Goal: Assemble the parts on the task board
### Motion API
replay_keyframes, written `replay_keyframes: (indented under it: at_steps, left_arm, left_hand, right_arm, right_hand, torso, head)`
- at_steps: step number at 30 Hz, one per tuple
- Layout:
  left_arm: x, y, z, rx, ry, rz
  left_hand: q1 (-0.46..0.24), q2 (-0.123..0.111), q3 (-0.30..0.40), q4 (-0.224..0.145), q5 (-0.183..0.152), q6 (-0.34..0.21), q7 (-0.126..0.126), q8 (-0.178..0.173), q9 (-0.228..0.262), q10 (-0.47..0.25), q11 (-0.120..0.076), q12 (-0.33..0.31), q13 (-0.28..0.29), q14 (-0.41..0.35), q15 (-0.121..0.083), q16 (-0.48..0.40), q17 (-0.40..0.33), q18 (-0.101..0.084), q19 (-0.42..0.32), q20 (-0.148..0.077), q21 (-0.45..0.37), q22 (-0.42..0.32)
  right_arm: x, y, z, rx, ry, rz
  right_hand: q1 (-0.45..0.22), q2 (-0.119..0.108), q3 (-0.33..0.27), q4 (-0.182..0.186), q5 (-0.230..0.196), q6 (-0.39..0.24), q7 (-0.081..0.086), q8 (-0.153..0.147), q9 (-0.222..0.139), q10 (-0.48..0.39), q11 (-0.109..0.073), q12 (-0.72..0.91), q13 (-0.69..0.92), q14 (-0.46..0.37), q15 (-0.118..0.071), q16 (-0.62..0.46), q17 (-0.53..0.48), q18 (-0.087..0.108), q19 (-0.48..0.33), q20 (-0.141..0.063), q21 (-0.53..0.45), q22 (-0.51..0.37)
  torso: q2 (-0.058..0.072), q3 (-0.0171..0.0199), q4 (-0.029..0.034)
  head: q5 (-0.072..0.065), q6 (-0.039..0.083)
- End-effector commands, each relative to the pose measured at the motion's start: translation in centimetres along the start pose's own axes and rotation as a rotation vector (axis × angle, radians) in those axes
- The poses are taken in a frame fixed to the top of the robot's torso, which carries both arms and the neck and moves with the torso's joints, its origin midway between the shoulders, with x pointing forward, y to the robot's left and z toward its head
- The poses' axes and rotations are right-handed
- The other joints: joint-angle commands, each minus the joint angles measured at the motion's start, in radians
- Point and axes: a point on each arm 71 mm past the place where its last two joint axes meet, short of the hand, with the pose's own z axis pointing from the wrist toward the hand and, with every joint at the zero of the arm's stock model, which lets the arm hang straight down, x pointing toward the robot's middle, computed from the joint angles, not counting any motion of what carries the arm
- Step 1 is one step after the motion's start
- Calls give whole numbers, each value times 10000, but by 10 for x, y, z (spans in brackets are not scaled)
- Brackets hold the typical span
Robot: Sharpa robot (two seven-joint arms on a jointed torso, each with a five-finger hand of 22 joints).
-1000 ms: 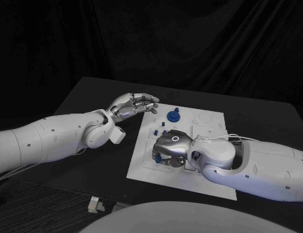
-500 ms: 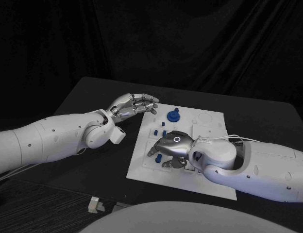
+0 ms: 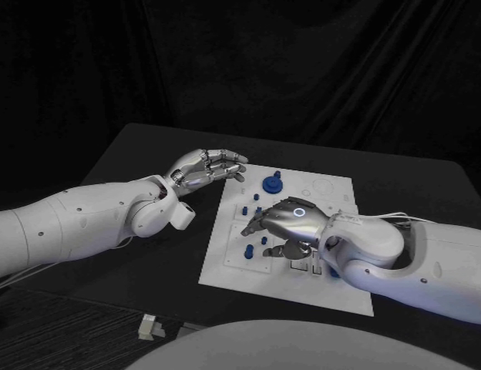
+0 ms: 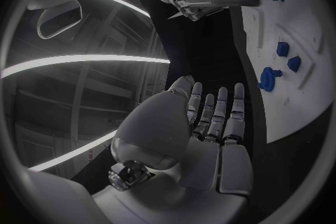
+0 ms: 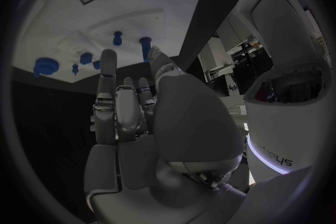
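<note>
The task board [image 3: 307, 231], a white plate, is seen lying in the middle of the black table [image 3: 140, 154], and several small blue parts are found on it. A round, gear-like part [image 3: 274, 185] stands near its far edge, and a peg-shaped part [image 3: 248, 250] lies nearer, just beside the right hand's fingers. About six blue parts can be counted in the wrist views, though some may be hidden under the hand. Most appear seated or set down, so the assembly is judged partly done, with at least one peg left to be placed. The right hand [image 3: 288, 223] is held over the board's middle, fingers spread, nothing grasped. The left hand [image 3: 207, 168] is held released at the board's far left corner, carrying nothing.
</note>
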Motion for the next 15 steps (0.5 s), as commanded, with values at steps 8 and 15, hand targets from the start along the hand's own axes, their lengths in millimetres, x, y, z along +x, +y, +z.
replay_keyframes:
  at_steps: [8,15]
  left_arm:
    - [-3,-1,-3,74,-58,-27]
    - [-5,-1,-6,79,-142,20]
  left_hand:
    - [-11,76,84,-10,50,-20,62,-17,-15,26,59,-40,-19,16,53,-48,5,164,-16,61,22,-19]
    - [-15,73,88,-12,48,-18,64,-16,-15,28,60,-40,-21,19,55,-48,6,164,-15,63,23,-20]
  right_arm:
    - [-70,-42,-56,1793,-2234,2014]
    - [-66,-82,-100,3633,-1282,2637]
  right_hand:
    - [76,350,-120,65,273,520,555,111,82,1070,-170,2812,1140,252,25,342,313,75,227,6,7,75]
    - [-548,324,-507,623,-186,829,673,210,318,755,-567,6481,3704,248,-133,324,260,93,251,-76,-42,-165]
  torso:
    - [-16,-21,-17]
    - [-15,-40,-47]
  head:
    - [-179,0]
    - [-456,0]
